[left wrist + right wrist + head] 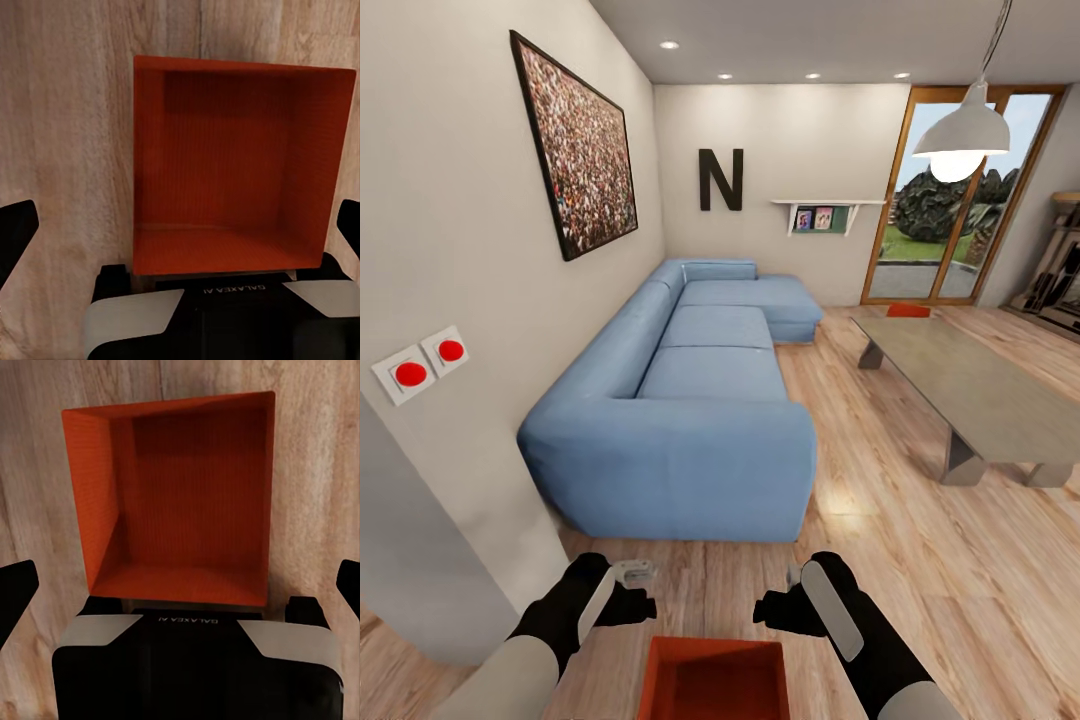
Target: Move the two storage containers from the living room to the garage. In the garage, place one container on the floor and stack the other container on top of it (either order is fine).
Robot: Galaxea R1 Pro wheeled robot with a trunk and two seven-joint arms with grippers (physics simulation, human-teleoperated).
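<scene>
Robot in living room; blue sofa (690, 400) ahead, black letter N (721, 179) on far wall.

Near storage container (712, 678) on wood plank flooring (920, 590), between both arms, empty, not gripped.

Second container (908, 310) on flooring by glass doors (950, 200), well apart.

Left end effector (180, 229) released, fingers spread wide. Right end effector (180, 585) likewise released, empty.

Judgement: task at start. Nothing carried, nothing in garage; both pick-ups, transport, stacking remain.

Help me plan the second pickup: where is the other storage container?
In the head view the second container lies on the wood floor at the far right, before the glass doors, beyond the grey table.
</scene>
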